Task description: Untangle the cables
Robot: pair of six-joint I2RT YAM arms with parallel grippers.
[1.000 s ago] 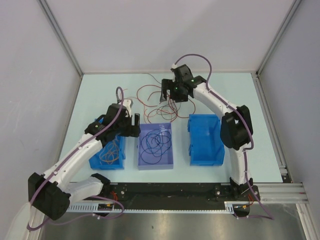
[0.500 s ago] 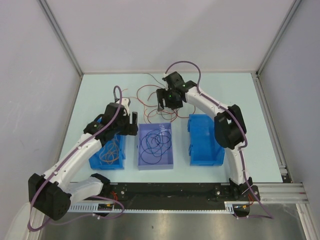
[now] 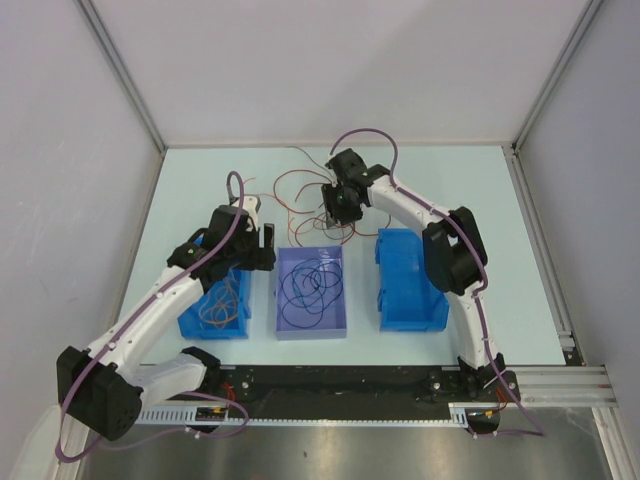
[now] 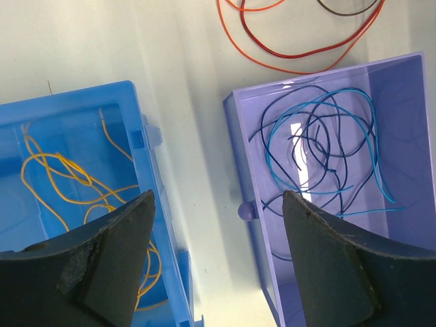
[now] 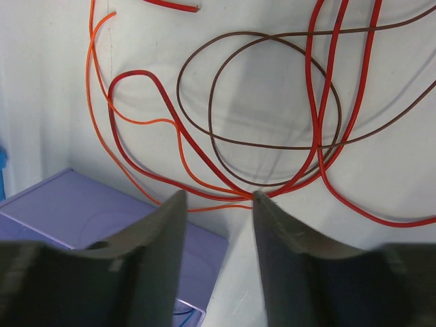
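A: Bin count?
B: I count three. Two blue: first blue bin [image 4: 139, 136] under the left gripper's [image 4: 216, 204] left finger, second blue bin [image 3: 410, 290] behind the right gripper [image 5: 218, 197], base side. One purple bin [image 4: 235, 136] under the left gripper's right finger.
A: Cables?
B: At the right gripper's tips: one brown cable [image 5: 210, 109], one orange cable [image 5: 89, 61], red cables [image 5: 139, 72] at least two. Blue cables [image 4: 320, 143] and yellow cables [image 4: 75, 176] in the bins: can't count.

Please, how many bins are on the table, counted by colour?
Blue bins: 2
Purple bin: 1
Total: 3
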